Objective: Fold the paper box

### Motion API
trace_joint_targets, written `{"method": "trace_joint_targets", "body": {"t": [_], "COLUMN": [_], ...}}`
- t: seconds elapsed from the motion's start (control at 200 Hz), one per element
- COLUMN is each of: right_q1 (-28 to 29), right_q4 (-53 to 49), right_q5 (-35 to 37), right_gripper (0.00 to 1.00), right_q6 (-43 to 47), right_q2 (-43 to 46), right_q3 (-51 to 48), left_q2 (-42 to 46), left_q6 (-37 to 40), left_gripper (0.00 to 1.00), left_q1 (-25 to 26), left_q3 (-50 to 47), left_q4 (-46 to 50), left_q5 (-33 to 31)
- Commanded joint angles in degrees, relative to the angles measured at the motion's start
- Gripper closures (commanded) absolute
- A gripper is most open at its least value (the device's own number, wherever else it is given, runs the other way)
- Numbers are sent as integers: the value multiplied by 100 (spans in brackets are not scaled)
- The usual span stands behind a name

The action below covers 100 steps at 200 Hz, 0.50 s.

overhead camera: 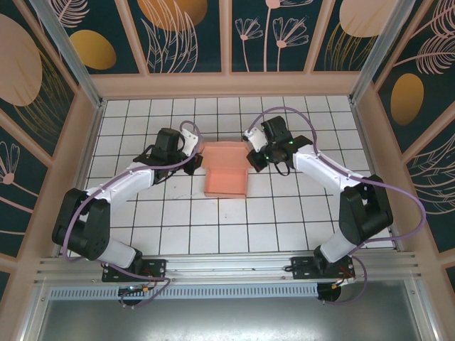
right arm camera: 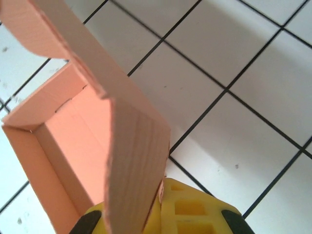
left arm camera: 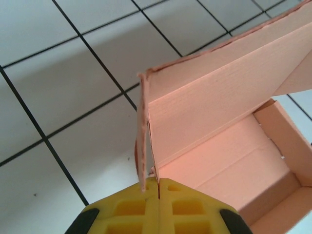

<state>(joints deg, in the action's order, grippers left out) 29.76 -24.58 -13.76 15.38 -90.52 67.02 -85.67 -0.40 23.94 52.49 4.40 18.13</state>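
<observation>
The salmon-pink paper box [overhead camera: 226, 181] stands open-topped in the middle of the white tiled floor, its lid panel [overhead camera: 226, 150] raised at the far side. My left gripper [overhead camera: 197, 160] is at the box's far left corner and my right gripper [overhead camera: 252, 158] at its far right corner. In the left wrist view the yellow fingers [left arm camera: 190, 209] are shut on the thin card edge of an upright side flap [left arm camera: 144, 131], with the box's inside [left arm camera: 234, 165] to the right. In the right wrist view the gripper [right arm camera: 161, 191] pinches a tilted flap [right arm camera: 131, 161], beside the open tray [right arm camera: 73, 141].
Black-lined white tiles [overhead camera: 178, 227] surround the box on all sides. Pink-framed patterned walls [overhead camera: 227, 82] close in the back and both sides. An aluminium rail [overhead camera: 227, 266] carrying both arm bases runs along the near edge.
</observation>
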Motion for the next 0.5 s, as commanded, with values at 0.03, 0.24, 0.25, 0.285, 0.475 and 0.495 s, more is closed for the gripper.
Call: {"method": "trace_joint_targets", "body": {"t": [0.03,0.24,0.25,0.285,0.475,0.495], "right_q1": [127,269,281,309,542,596], "right_q4": [661,1209,1249,1386,1736,1768], "right_q5": [622,1516,1565,1673,2320,2429], "right_gripper": [100,100,100,100,100,100], "right_q6": [-896,-2157,-2213,-2412,-3307,-3336], "right_q2": [5,-125,-135,-160,-497,-524], "right_q3": [94,95,84,29,45,56], "left_q2": [265,525,521,481,74,41], "left_q6": [-388,-1065,-1102,-1204,-1443,-1460], "left_gripper": [100,100,100,100,100,100], "left_q1": [23,172,185,222,488,516], "left_q3": [-176,-571,-586,-615,-573,-584], "left_q4": [-967,-2056,-2099,-2232,-2563,-2606], "left_q5": [-103,-976,-1019,-1150,-1830,-1878]}}
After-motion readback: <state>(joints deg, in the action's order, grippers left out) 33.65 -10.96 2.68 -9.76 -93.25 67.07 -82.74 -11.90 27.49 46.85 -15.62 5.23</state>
